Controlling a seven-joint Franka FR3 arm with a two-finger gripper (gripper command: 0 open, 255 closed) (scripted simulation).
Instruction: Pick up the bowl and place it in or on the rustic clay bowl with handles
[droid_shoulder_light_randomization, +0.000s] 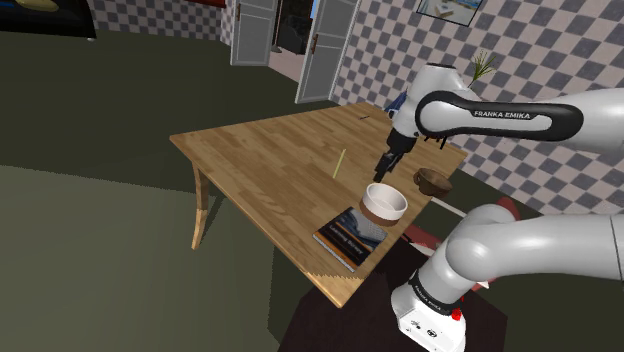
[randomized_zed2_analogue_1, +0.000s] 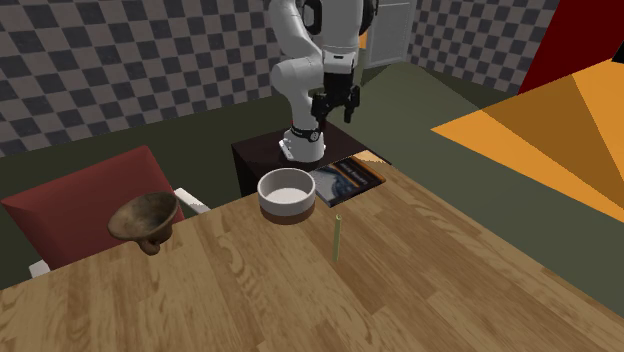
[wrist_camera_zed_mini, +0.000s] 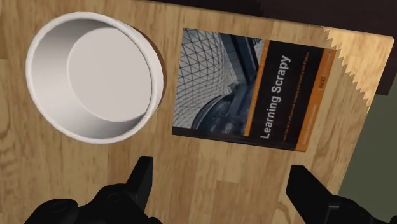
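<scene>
Wooden table (droid_shoulder_light_randomization: 270, 150): light plank top with visible grain, and a saw-toothed edge on the stand's side, under and just past the gripper. The top is mostly bare on the side away from the stand. White Franka arm (droid_shoulder_light_randomization: 500, 115), smooth shell with dark joints, bends over that edge. Red cushioned chair (randomized_zed2_analogue_1: 80, 205) is at the table edge beyond the clay bowl, well off from the gripper.

Book (wrist_camera_zed_mini: 254, 89): flat rectangle with a glossy cover, an orange band and the title "Learning Scrapy". It lies flat below the gripper, ahead of one finger, with its far side close to the toothed edge.

Bowl (wrist_camera_zed_mini: 95, 76): round, smooth white inside with a thick rim and a brown band at the base. It stands upright on the table ahead of the other finger, outside the jaws and untouched, with a strip of bare wood between it and the book.

Clay bowl with handles (randomized_zed2_analogue_1: 145, 218): rough brown, flared, near the table edge, beyond the white bowl from the gripper and apart from it.

Gripper (wrist_camera_zed_mini: 221, 168): all black, fingers spread wide and holding nothing, above the bare wood between bowl and book.

Thin pale stick (randomized_zed2_analogue_1: 337, 240) stands upright on the planks past the bowl, away from the stand.
</scene>
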